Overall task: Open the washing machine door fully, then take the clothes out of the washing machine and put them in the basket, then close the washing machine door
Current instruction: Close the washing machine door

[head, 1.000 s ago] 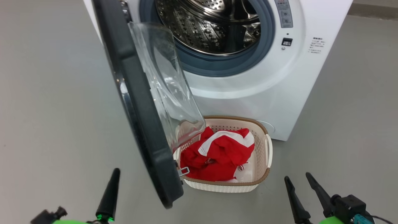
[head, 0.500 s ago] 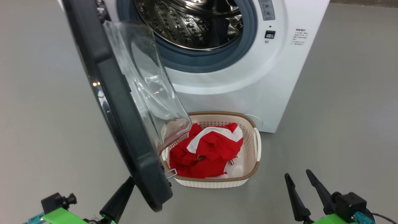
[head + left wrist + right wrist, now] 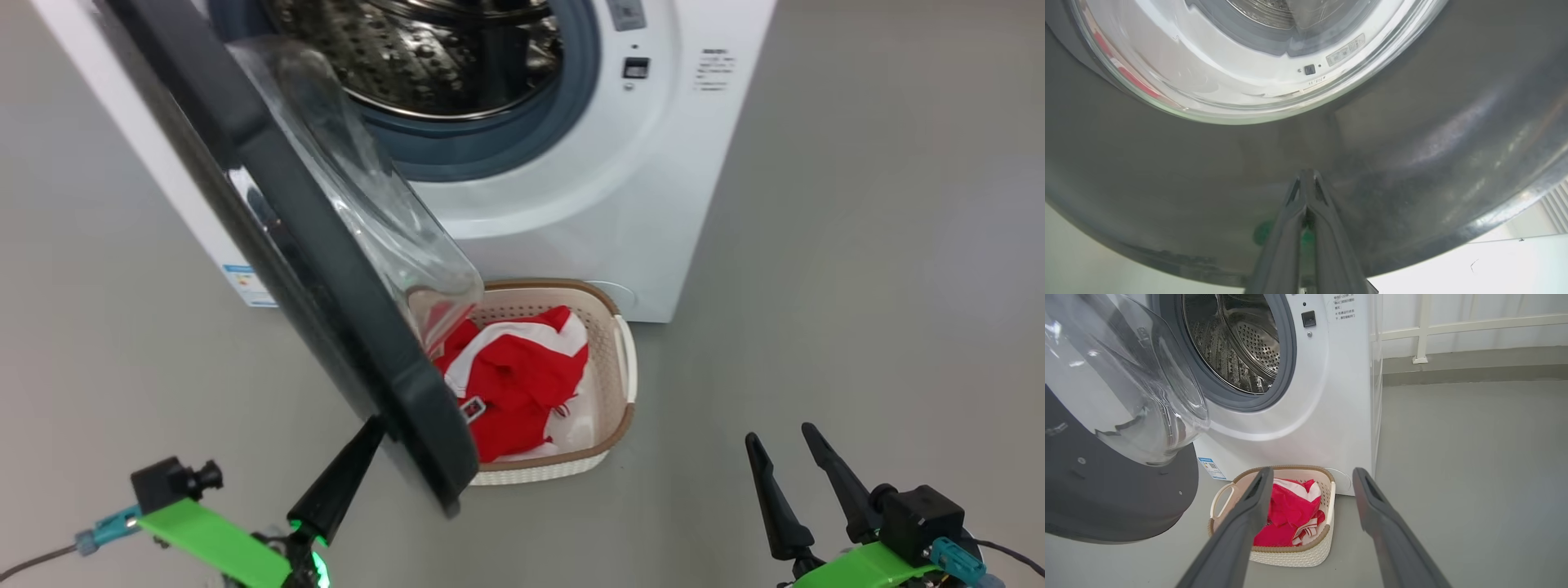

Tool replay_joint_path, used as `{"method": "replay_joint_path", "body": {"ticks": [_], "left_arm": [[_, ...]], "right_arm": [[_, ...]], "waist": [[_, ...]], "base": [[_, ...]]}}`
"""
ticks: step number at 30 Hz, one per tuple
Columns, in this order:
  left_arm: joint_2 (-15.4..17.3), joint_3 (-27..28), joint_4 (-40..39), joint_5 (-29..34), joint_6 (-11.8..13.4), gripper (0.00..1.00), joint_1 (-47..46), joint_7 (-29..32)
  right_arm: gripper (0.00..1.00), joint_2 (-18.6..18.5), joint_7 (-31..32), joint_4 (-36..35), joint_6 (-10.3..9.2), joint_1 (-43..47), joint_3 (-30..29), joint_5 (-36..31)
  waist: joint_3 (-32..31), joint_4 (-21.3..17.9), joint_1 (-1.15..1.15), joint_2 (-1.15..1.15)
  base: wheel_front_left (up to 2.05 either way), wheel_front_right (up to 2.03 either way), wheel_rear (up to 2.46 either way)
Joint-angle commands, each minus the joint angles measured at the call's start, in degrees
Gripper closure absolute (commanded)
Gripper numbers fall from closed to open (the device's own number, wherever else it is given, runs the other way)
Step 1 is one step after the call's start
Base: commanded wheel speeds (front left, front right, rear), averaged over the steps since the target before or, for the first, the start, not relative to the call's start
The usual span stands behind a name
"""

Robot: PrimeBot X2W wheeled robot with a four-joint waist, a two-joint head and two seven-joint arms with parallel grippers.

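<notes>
Pressed together into one dark point, the left fingers [image 3: 343, 478] pinch nothing. Their tips meet the glossy outer face of the door [image 3: 326, 269], low on its black rim, and in the left wrist view they look to be touching it. The right fingers [image 3: 774, 506] are spread and empty, well off to the right of the door, above bare floor [image 3: 857, 245].

Just beyond the left tips, past the door's lower edge and ahead-left of the right fingers, the basket [image 3: 627, 384] sits on the floor. The red and white clothes [image 3: 514, 376] are heaped inside it, and the door's glass bowl hangs over its far-left corner. Farther on, behind the basket, the washing machine [image 3: 620, 220] has its mouth uncovered. What shows of the steel drum [image 3: 424, 57] holds no garment.

Emptying seems finished, so I judge the step in hand to be closing the door. The next move calls for a steady push from the left fingers against the rim. It should follow the door's arc round its hinge toward the opening, with enough follow-through for the latch to catch. The tips could slide on the glossy face, so the push wants to be square to it.
</notes>
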Motion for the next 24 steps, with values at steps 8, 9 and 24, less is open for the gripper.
{"method": "replay_joint_path", "body": {"ticks": [8,9,24], "left_arm": [[-0.2,-3.0,0.4,4.1,-0.3,1.00,-9.3,-5.5],[0.0,-3.6,0.7,4.5,-0.3,1.00,-10.4,-6.2],[4.0,-7.9,8.9,7.1,-0.3,1.00,-25.7,-20.0]], "right_arm": [[0.00,-0.4,-0.4,-1.9,0.42,-4.0,1.4,2.0],[0.00,-0.4,-0.4,-2.0,0.42,-4.3,1.4,2.1],[0.00,-0.4,-0.4,-2.3,0.42,-8.3,2.1,4.7]], "waist": [[3.3,-6.5,0.00,0.00],[3.7,-7.1,0.00,0.00],[9.6,-16.0,0.00,0.00]], "base": [[0.00,0.00,0.00],[0.00,0.00,0.00],[0.00,0.00,0.00]]}}
